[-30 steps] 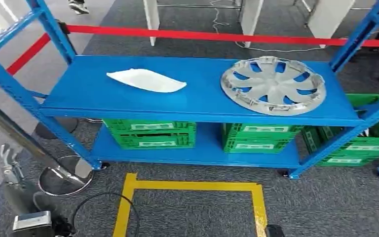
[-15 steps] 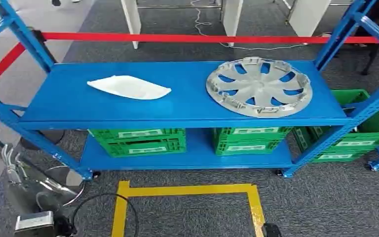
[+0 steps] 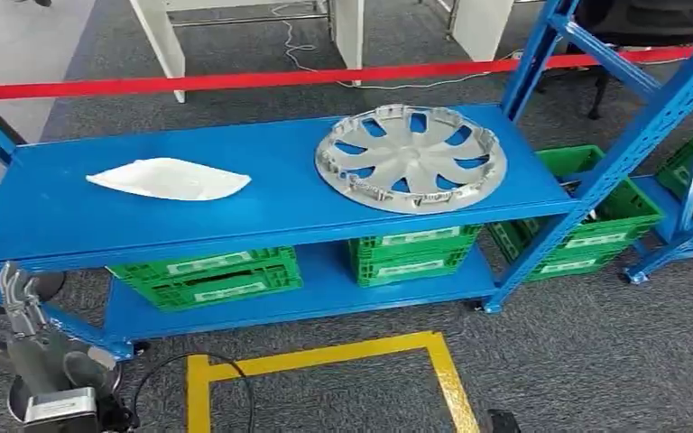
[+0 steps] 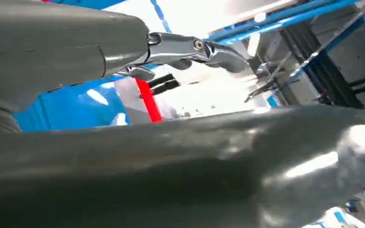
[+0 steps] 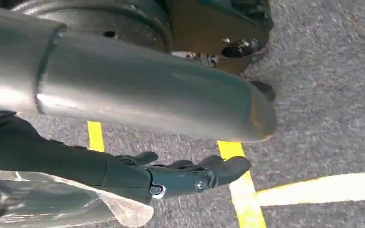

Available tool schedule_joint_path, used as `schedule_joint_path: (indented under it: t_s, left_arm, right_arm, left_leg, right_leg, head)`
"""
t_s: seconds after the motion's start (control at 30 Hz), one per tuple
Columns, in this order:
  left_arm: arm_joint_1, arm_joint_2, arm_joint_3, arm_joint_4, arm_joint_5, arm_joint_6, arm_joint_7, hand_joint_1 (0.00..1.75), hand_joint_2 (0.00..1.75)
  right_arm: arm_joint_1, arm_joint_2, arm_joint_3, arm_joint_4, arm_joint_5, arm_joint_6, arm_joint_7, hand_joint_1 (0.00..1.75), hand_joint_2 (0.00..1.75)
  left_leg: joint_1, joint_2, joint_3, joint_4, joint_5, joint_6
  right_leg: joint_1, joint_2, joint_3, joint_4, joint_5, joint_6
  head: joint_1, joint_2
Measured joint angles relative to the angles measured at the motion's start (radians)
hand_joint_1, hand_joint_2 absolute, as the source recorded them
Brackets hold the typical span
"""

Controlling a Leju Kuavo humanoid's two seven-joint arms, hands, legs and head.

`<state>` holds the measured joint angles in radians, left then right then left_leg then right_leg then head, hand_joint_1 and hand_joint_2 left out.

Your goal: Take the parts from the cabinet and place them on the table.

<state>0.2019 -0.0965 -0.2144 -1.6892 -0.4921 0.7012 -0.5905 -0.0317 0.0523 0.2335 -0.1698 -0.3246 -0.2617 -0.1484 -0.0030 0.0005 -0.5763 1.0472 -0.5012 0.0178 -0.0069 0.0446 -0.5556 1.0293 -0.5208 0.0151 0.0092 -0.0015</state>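
Parts are being carried on the blue metal cabinet shelf: a silver spoked wheel cover at 1 o'clock and a smooth white leaf-shaped panel at 10 o'clock. Ribbed green crates are being stored below, above grey carpet marked with yellow tape. The whole scene is being shown shifted leftward since earlier, the camera having turned. The left hand is being held open and empty at 8 o'clock; the right hand is hanging with fingers extended, holding nothing.

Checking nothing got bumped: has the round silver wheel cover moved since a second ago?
No. The camera turned; the round silver wheel cover still lies at the right end of the blue metal shelf.
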Motion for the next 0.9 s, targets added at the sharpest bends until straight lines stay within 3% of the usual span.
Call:
schedule_joint_path:
  t_s: [0.07, 0.1, 0.13, 0.2, 0.23, 0.27, 0.3, 0.33, 0.4, 0.43, 0.47, 0.57, 0.63, 0.73, 0.77, 0.8, 0.83, 0.9]
  left_arm:
    - [0.000, 0.000, 0.001, 0.000, 0.000, 0.001, 0.000, 0.00, 0.00]
    - [-0.001, -0.001, 0.000, 0.000, 0.000, 0.001, 0.000, 0.00, 0.00]
    - [-0.002, -0.002, -0.001, 0.000, 0.000, 0.001, 0.000, 0.00, 0.00]
    - [-0.001, -0.002, 0.000, 0.000, 0.001, -0.001, 0.000, 0.00, 0.00]
    - [-0.001, -0.002, 0.000, 0.000, 0.001, -0.001, 0.000, 0.00, 0.00]
    - [-0.001, -0.002, 0.000, 0.000, 0.001, -0.001, 0.000, 0.00, 0.00]
    - [-0.001, -0.002, -0.001, 0.000, 0.001, -0.001, 0.000, 0.00, 0.00]
    - [-0.001, -0.002, 0.000, 0.000, 0.001, -0.001, 0.000, 0.00, 0.00]
    - [-0.001, -0.003, 0.000, 0.000, 0.002, -0.001, -0.002, 0.00, 0.00]
    - [0.000, -0.003, 0.000, 0.000, 0.002, -0.001, -0.002, 0.00, 0.00]
    - [-0.001, -0.003, 0.000, 0.000, 0.003, -0.002, -0.003, 0.00, 0.00]
    - [-0.002, -0.003, 0.000, 0.000, 0.004, -0.002, -0.003, 0.00, 0.00]
    - [-0.003, -0.003, 0.000, -0.003, 0.004, -0.001, -0.004, 0.00, 0.00]
    - [0.000, -0.003, 0.000, -0.003, 0.004, -0.001, -0.004, 0.00, 0.00]
    - [0.001, -0.003, 0.000, -0.002, 0.004, -0.001, -0.004, 0.00, 0.00]
    - [0.002, -0.003, 0.000, -0.003, 0.004, -0.001, -0.004, 0.00, 0.00]
    - [0.002, -0.002, 0.000, -0.003, 0.004, -0.001, -0.004, 0.00, 0.00]
    - [0.001, -0.002, 0.000, -0.003, 0.005, -0.001, -0.004, 0.00, 0.00]
  right_arm:
    - [0.000, 0.000, 0.000, 0.000, 0.000, 0.003, 0.002, 0.00, 0.00]
    - [0.000, 0.000, 0.000, 0.000, 0.001, 0.003, 0.002, 0.00, 0.00]
    - [-0.001, 0.000, 0.000, 0.000, 0.003, 0.003, 0.002, 0.00, 0.00]
    - [-0.002, 0.000, 0.001, 0.000, 0.007, 0.003, 0.003, 0.00, 0.00]
    - [-0.001, 0.000, 0.001, 0.000, 0.011, 0.003, 0.003, 0.00, 0.00]
    - [0.001, 0.000, 0.002, 0.000, 0.012, 0.003, 0.003, 0.00, 0.00]
    - [0.002, 0.000, 0.002, 0.000, 0.013, 0.003, 0.004, 0.00, 0.00]
    - [0.002, 0.000, 0.002, 0.000, 0.014, 0.003, 0.004, 0.00, 0.00]
    - [0.000, 0.000, 0.002, 0.000, 0.014, 0.003, 0.004, 0.00, 0.00]
    - [-0.002, 0.000, 0.002, 0.000, 0.014, 0.003, 0.004, 0.00, 0.00]
    - [-0.003, 0.000, 0.002, 0.000, 0.014, 0.003, 0.004, 0.00, 0.00]
    - [0.001, 0.000, 0.003, 0.000, 0.014, 0.003, 0.005, 0.00, 0.00]
    - [0.001, 0.000, 0.003, 0.000, 0.015, 0.002, 0.005, 0.00, 0.00]
    - [-0.001, 0.000, 0.003, 0.000, 0.015, 0.003, 0.005, 0.00, 0.00]
    - [0.000, 0.000, 0.003, 0.000, 0.015, 0.003, 0.005, 0.00, 0.00]
    - [0.000, 0.000, 0.003, 0.000, 0.014, 0.003, 0.005, 0.00, 0.00]
    - [0.000, 0.000, 0.003, 0.000, 0.014, 0.003, 0.005, 0.00, 0.00]
    - [-0.002, 0.000, 0.003, 0.000, 0.015, 0.003, 0.005, 0.00, 0.00]
  left_leg:
    - [0.003, -0.001, 0.004, -0.014, 0.007, 0.014]
    - [0.007, 0.001, 0.011, -0.026, 0.013, 0.018]
    - [0.008, 0.001, 0.013, -0.028, 0.013, 0.023]
    - [0.007, 0.005, 0.012, -0.028, 0.010, 0.028]
    - [0.007, 0.006, 0.012, -0.027, 0.009, 0.029]
    - [0.007, 0.006, 0.013, -0.027, 0.007, 0.030]
    - [0.007, 0.006, 0.016, -0.027, 0.005, 0.029]
    - [0.007, 0.006, 0.020, -0.027, 0.002, 0.027]
    - [0.009, 0.006, 0.034, -0.027, -0.008, 0.019]
    - [0.003, 0.006, 0.035, -0.026, -0.013, 0.013]
    - [0.000, 0.005, 0.032, -0.019, -0.015, 0.008]
    - [0.001, 0.007, 0.038, -0.025, -0.016, -0.002]
    - [0.003, 0.005, 0.029, 0.013, -0.046, -0.015]
    - [0.007, 0.004, -0.091, 0.251, -0.144, -0.023]
    - [0.007, 0.004, -0.120, 0.294, -0.148, -0.023]
    - [0.007, 0.004, -0.125, 0.289, -0.127, -0.022]
    - [0.007, 0.004, -0.110, 0.242, -0.081, -0.019]
    - [0.006, 0.003, -0.037, 0.061, 0.030, -0.007]
  right_leg:
    - [-0.001, -0.002, 0.005, -0.009, 0.001, 0.013]
    - [-0.003, -0.014, -0.005, 0.001, -0.008, 0.016]
    - [-0.002, -0.025, -0.023, 0.038, -0.034, 0.020]
    - [-0.005, -0.034, -0.097, 0.183, -0.100, 0.027]
    - [-0.006, -0.035, -0.134, 0.251, -0.121, 0.031]
    - [-0.006, -0.036, -0.158, 0.286, -0.119, 0.033]
    - [-0.007, -0.037, -0.155, 0.267, -0.092, 0.035]
    - [-0.008, -0.037, -0.132, 0.212, -0.051, 0.035]
    - [-0.010, -0.046, -0.048, 0.035, 0.040, 0.033]
    - [-0.007, -0.052, -0.032, 0.010, 0.020, 0.031]
    - [-0.006, -0.047, -0.019, -0.005, 0.020, 0.020]
    - [-0.005, -0.046, -0.018, -0.006, 0.018, 0.005]
    - [-0.011, -0.046, -0.008, -0.010, 0.016, -0.007]
    - [-0.010, -0.045, -0.001, -0.010, 0.009, -0.018]
    - [-0.010, -0.045, 0.002, -0.010, 0.007, -0.018]
    - [-0.010, -0.043, 0.006, -0.010, 0.004, -0.017]
    - [-0.010, -0.041, 0.012, -0.010, 0.000, -0.017]
    - [-0.010, -0.036, 0.028, -0.010, -0.010, -0.014]
  head:
    - [0.000, 0.000]
    - [0.001, 0.000]
    - [0.005, 0.000]
    - [0.006, 0.000]
    - [0.006, 0.000]
    - [0.007, 0.000]
    - [0.006, 0.000]
    - [0.007, 0.000]
    - [0.007, 0.000]
    - [0.008, 0.000]
    - [0.006, 0.000]
    - [0.006, 0.000]
    - [-0.002, 0.000]
    - [-0.001, 0.000]
    - [-0.002, 0.000]
    - [-0.001, 0.000]
    - [-0.002, 0.000]
    - [-0.002, 0.000]
